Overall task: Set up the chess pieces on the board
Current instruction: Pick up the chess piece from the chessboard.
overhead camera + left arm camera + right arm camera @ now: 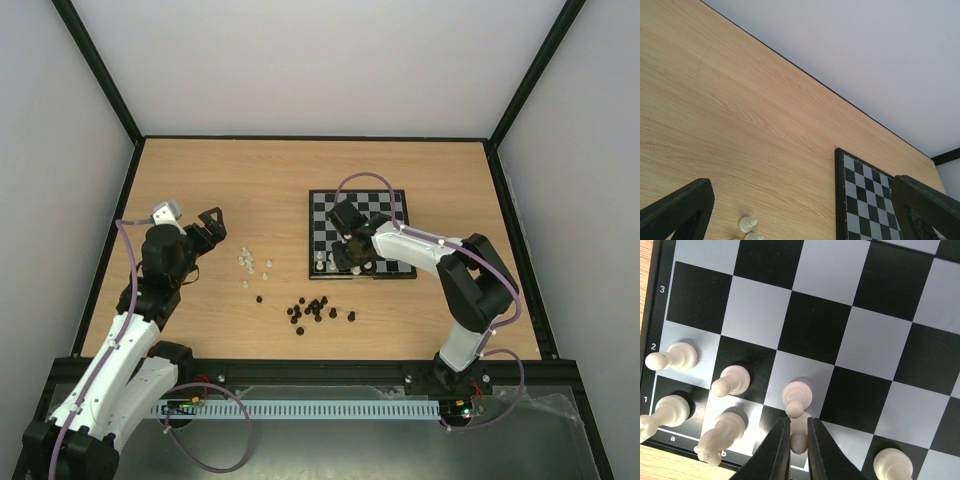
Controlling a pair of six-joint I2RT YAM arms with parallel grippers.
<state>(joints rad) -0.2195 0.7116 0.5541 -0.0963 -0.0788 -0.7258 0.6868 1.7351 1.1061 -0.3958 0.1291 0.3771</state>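
Observation:
The board (385,205) lies right of the table's middle, with several white chess pieces (328,262) standing at its near left corner. In the right wrist view, three pawns (732,381) stand on the second row and taller pieces (720,432) on the first. My right gripper (799,422) is low over that corner, shut on a white piece (799,441) standing on the first row behind a pawn (797,396). Loose white pieces (250,262) lie on the table left of the board. My left gripper (212,225) hovers open near them, holding nothing.
A scatter of small black pieces (315,308) lies on the table in front of the board. The left wrist view shows the board's left edge (840,200) and two white pieces (747,223) below the open fingers. Walls enclose the table on three sides.

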